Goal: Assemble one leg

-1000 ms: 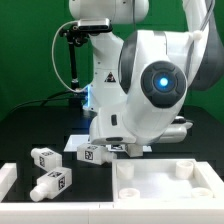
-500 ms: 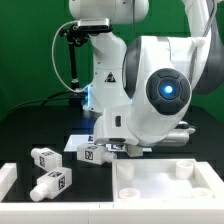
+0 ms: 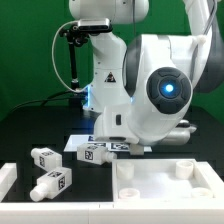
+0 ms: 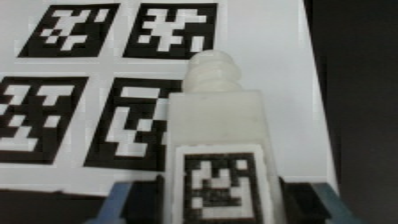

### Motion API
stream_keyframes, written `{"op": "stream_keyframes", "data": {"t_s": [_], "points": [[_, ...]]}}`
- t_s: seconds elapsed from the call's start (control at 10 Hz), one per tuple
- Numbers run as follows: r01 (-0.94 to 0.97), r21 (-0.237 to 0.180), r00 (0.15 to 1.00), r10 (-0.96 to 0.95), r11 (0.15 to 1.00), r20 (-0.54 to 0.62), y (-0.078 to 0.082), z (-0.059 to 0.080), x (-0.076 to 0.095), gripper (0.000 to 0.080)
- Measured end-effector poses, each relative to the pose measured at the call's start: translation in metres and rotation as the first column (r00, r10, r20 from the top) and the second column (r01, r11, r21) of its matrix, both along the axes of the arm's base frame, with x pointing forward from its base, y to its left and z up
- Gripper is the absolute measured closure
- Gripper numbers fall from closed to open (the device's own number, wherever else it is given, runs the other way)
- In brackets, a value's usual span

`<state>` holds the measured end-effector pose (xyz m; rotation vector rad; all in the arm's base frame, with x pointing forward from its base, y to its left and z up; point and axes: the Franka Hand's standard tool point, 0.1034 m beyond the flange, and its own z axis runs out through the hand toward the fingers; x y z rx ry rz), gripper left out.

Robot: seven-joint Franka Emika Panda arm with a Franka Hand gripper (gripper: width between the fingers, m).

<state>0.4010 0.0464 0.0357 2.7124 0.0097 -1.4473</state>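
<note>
A white leg (image 4: pixel 217 130) with a black marker tag and a threaded tip lies over the marker board (image 4: pixel 107 60). My gripper (image 4: pixel 217 197) straddles its tagged end. The blue fingers (image 4: pixel 128 200) stand on either side, closed on the leg. In the exterior view the same leg (image 3: pixel 93 153) is mostly hidden at the foot of my arm. The fingers are mostly hidden there by the arm's body.
Three more white tagged legs (image 3: pixel 45 157) (image 3: pixel 52 183) lie toward the exterior view's left. A white tabletop part (image 3: pixel 165 186) with round holes fills the front right. A white piece (image 3: pixel 7 178) sits at the left edge.
The arm's body has shifted a little down and toward the exterior view's right. The loose leg by its foot has hardly moved.
</note>
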Motion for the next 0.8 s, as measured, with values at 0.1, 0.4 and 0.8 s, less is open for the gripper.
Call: {"op": "stream_keyframes", "data": {"t_s": [0.1, 0.4, 0.8], "points": [[0.015, 0.018, 1.000, -0.015, 1.000, 0.017, 0.007, 0.020, 0.026, 0.0516], [0.111, 0.070, 0.981, -0.121, 0.991, 0.153, -0.002, 0.067, 0.084, 0.0516], [0.090, 0.085, 0.909, -0.117, 0.992, 0.401, 0.000, 0.058, 0.094, 0.0515]]}}
